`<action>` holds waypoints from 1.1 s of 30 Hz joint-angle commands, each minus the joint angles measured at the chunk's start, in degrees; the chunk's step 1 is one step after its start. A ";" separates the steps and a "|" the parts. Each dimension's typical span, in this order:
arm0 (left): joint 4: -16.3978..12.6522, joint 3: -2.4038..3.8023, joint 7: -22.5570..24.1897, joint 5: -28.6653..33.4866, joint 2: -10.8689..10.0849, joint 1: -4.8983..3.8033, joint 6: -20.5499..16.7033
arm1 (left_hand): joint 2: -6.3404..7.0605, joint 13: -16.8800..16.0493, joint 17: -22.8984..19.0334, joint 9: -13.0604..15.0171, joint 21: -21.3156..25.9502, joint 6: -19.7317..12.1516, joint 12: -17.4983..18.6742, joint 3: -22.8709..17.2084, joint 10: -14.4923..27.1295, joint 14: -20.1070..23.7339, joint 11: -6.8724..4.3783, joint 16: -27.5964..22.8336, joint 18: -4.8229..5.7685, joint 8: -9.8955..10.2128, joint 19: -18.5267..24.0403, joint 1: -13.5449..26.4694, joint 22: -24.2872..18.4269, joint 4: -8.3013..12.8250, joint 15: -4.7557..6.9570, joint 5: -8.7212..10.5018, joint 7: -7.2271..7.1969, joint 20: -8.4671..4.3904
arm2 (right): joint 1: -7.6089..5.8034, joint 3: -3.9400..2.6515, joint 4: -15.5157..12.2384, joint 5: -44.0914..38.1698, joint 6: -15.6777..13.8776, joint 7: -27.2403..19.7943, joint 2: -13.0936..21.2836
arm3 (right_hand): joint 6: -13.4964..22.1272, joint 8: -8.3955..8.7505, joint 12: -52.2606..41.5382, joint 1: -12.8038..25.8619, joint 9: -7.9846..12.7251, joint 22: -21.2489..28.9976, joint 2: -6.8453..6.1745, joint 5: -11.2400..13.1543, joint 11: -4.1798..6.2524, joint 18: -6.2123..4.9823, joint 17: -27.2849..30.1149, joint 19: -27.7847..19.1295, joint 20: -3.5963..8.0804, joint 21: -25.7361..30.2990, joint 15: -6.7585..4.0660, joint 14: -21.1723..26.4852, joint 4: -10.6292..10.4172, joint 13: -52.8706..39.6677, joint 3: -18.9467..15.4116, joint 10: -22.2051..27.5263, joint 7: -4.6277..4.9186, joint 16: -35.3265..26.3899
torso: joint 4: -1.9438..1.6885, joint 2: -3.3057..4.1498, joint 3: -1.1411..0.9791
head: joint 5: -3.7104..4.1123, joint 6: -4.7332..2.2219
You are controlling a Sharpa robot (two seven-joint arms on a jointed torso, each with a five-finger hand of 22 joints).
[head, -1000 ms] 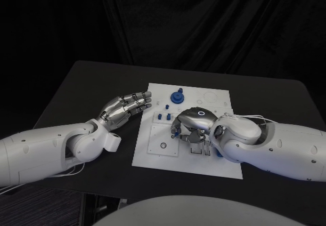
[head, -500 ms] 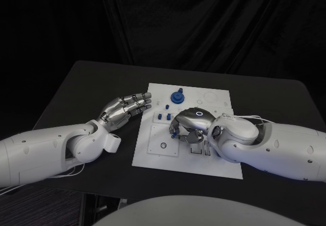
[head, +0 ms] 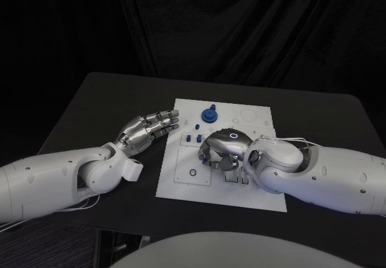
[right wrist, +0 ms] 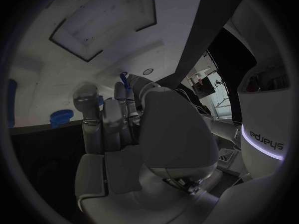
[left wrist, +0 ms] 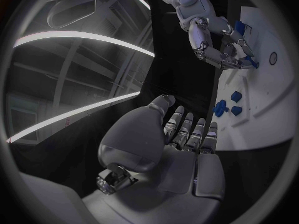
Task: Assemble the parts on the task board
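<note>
The right hand (head: 223, 148) hangs knuckles-up over the middle of the board (head: 185, 190), its fingers curled down toward the white surface. In the right wrist view the same hand (right wrist: 115, 129) shows its fingers (right wrist: 85, 107) bunched together, with a slim blue part (right wrist: 124, 79) standing just past the fingertips; whether the fingers pinch that part or only close beside it cannot be told. From the left wrist view the right hand (left wrist: 218, 47) reaches down onto the board (left wrist: 261, 114), with blue showing at its fingertips.

The left hand (head: 147, 128) hovers off the board's left edge, palm turned toward the board, fingers apart and slightly bent, holding nothing. Its own wrist view shows the left hand (left wrist: 181, 144) with the fingers (left wrist: 190, 129) lined up side by side toward the board's edge, clear of the surface.

Beyond the right hand, a round blue part (head: 210, 115) stands near the far edge of the board. A cluster of small blue parts (head: 193, 137) stands between the two hands, just beside the right hand's knuckles; the left wrist view catches them too (left wrist: 225, 104). A round socket (head: 193, 173) sits in the board's near left area. The board lies in the middle of the black table (head: 105, 100).
</note>
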State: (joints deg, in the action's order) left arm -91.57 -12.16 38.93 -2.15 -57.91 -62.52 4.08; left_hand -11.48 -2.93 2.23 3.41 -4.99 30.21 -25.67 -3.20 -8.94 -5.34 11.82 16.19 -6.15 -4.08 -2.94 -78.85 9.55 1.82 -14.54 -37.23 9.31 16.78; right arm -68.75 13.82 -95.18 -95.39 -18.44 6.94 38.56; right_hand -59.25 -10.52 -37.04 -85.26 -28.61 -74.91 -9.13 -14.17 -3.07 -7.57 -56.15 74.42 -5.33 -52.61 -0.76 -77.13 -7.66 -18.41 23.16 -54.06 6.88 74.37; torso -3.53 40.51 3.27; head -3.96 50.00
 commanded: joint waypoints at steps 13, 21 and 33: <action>0.02 0.04 3.05 -0.16 0.09 0.17 1.02 | -0.31 -0.08 0.08 -0.02 -0.18 -0.14 -0.13 -0.23 0.01 -0.14 0.45 0.32 0.30 -0.29 -0.38 0.49 0.04 0.03 -0.34 0.41 1.73 -0.02 | 0.49 0.06 -0.06 -0.47 0.16 1.35 0.23 | 0.22 0.06 0.42 -0.06 -0.04 -5.46 0.02 -0.30 -0.14 0.38 0.26 0.21 0.05 -0.02 -0.04 -0.33 -0.01 0.04 -0.28 0.27 -0.08 0.22 | 0.00 0.00 0.00 | -0.08 0.00; 0.16 0.04 2.77 -0.16 0.14 0.20 1.07 | -0.30 -0.08 0.08 -0.02 -0.17 -0.17 -0.13 -0.26 0.02 -0.13 0.45 0.32 0.30 -0.29 -0.38 0.51 0.03 0.03 -0.35 0.43 1.75 -0.02 | 0.52 0.06 -0.13 -0.47 0.06 1.39 0.29 | 0.21 0.06 0.45 -0.06 -0.04 -5.45 0.03 -0.32 -0.15 0.37 0.28 0.20 0.05 0.02 -0.03 -0.32 0.00 0.04 -0.29 0.28 -0.07 0.21 | 0.04 -0.01 0.00 | -0.16 0.00; 0.24 0.04 2.36 -0.16 0.19 0.23 1.23 | -0.27 -0.08 0.08 -0.03 -0.17 -0.22 -0.11 -0.32 0.04 -0.12 0.46 0.31 0.32 -0.29 -0.39 0.55 0.03 0.03 -0.36 0.46 1.79 -0.02 | 0.53 0.05 -0.31 -0.47 -0.12 1.25 0.21 | 0.17 0.08 0.58 0.11 -0.07 -5.42 0.04 -0.34 -0.22 0.35 0.46 0.15 0.02 0.18 0.02 -0.23 -0.11 0.06 -0.40 0.35 -0.04 0.12 | 0.00 0.03 -0.01 | -0.25 0.00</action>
State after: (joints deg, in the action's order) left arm -91.26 -12.16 38.93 -2.15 -57.82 -62.42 4.36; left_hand -11.72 -2.92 2.26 3.41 -4.99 30.21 -25.67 -3.20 -8.93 -5.34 11.81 16.18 -6.15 -4.08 -2.93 -78.62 9.54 1.82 -14.54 -36.99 9.31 16.78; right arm -68.43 13.83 -95.39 -95.42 -18.43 6.98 38.70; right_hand -59.25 -10.47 -36.81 -85.26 -28.60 -74.90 -9.14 -14.16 -3.07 -7.57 -55.76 74.42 -5.33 -52.59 -0.76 -77.13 -7.81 -18.41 23.00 -54.05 6.87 74.37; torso -3.52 40.52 3.26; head -4.15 50.00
